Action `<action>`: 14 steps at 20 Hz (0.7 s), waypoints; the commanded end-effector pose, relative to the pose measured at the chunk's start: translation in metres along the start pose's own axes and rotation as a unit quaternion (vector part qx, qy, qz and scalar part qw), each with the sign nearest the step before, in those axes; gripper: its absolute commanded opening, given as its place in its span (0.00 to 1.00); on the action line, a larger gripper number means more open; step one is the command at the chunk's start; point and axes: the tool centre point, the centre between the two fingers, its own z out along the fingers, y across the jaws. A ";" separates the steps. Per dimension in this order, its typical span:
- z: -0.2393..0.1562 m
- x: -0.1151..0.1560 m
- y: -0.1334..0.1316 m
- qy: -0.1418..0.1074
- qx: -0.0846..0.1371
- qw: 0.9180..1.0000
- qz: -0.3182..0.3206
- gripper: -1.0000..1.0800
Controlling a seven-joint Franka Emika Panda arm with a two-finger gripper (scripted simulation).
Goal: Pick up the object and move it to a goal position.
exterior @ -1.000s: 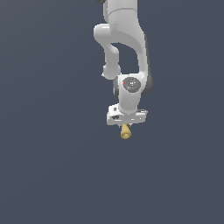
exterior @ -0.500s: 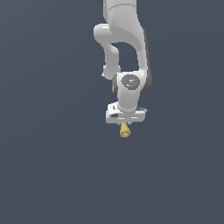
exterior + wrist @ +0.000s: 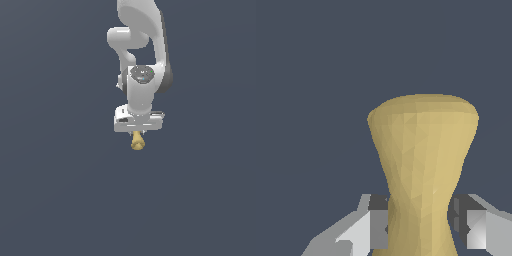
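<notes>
Hanging below the white arm (image 3: pixel 142 60) in the exterior view, the hand (image 3: pixel 138 131) points downward with the object (image 3: pixel 137 141) sticking out beneath it, a small mustard-yellow piece whose knobby end points down; around it is only a plain dark grey backdrop, and no desk surface can be made out under it. Seen from the wrist view, the object (image 3: pixel 422 165) fills the middle of the picture, its flared end far from the camera and its narrow waist pinched between the two fingers (image 3: pixel 377 227), whose dark pads press against it on either side, so the hand (image 3: pixel 421 225) is closed on the object.
</notes>
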 end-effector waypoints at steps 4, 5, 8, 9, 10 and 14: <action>-0.057 -0.006 0.024 0.001 0.000 1.000 0.000 0.00; -0.068 -0.008 0.029 0.001 0.001 1.000 0.000 0.00; -0.103 -0.011 0.043 0.001 0.001 1.000 0.000 0.00; -0.114 -0.012 0.048 0.001 0.001 1.000 0.000 0.00; -0.125 -0.013 0.053 0.001 0.001 1.000 0.000 0.00; -0.169 -0.018 0.071 0.001 0.001 1.000 0.000 0.00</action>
